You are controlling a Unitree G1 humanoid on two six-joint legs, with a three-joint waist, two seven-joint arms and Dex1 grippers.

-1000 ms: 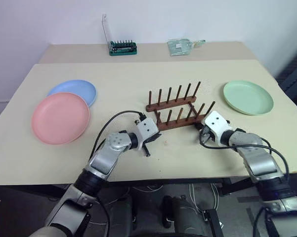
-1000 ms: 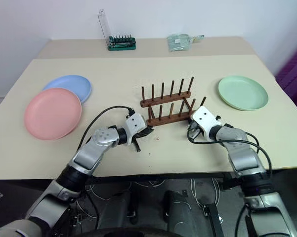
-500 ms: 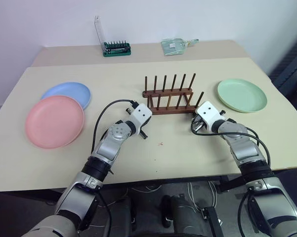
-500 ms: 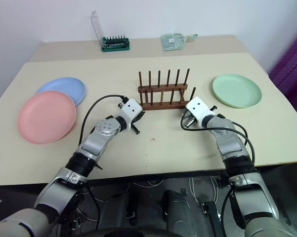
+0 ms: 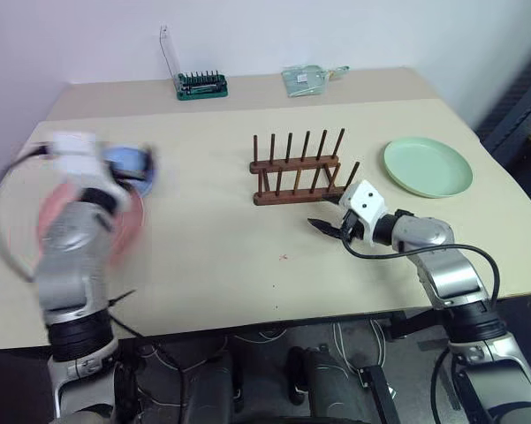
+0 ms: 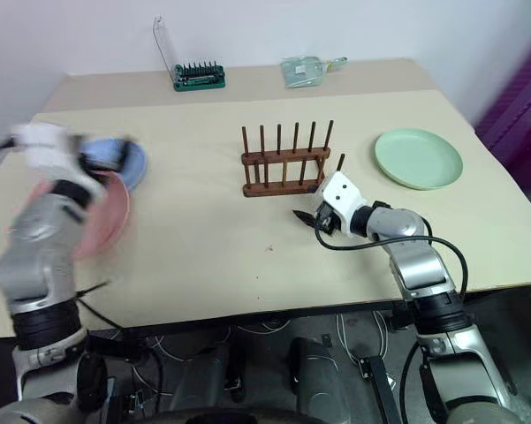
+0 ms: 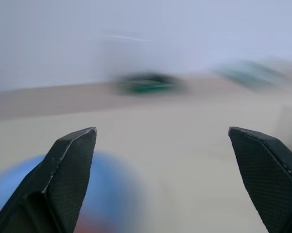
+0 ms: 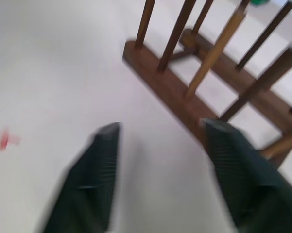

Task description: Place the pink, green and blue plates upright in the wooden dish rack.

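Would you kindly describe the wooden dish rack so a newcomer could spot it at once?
Start at the beige table and look to its middle. There stands the wooden dish rack, between the green plate on one side and the blue plate and pink plate on the other. It is the only dark brown item: two base rails carrying rows of thin upright pegs, holding no plates.

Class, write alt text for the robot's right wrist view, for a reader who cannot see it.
The right hand, its two black fingers open and empty, hovers over a beige table just in front of the dark brown wooden dish rack. The rack's upright pegs hold no plates, and a small red mark shows on the tabletop.
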